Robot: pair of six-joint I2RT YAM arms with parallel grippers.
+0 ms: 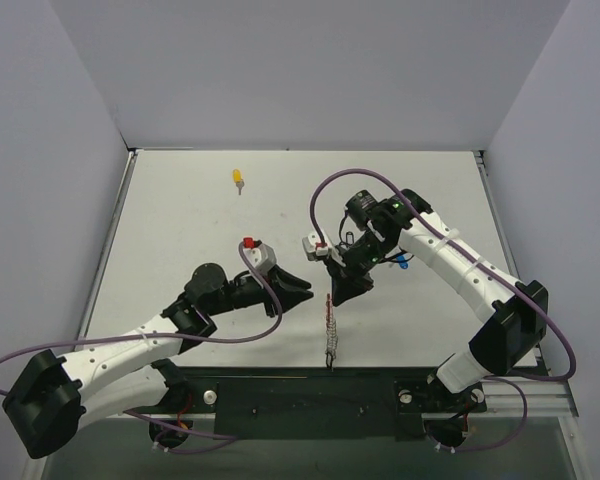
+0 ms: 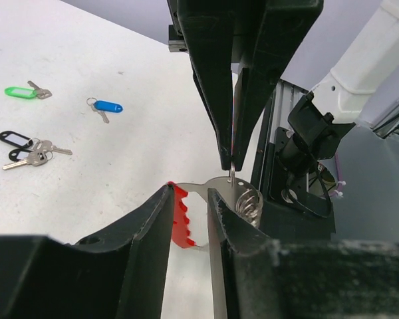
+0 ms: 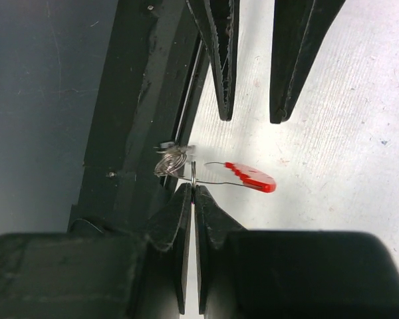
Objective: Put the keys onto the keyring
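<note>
Right gripper pressed together on the thin wire of the keyring, near the front edge of the table. Left gripper spread just short of the red arc, not clamping. Risk: slim pinch, likely to swivel or slip if nudged. Counted: one keyring, one blue key, one green key, one yellow key, seemingly two black keys.

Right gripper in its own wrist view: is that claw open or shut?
Shut on the keyring: the right gripper presses its fingertips together, pinching the ring's thin silver wire between them.
</note>
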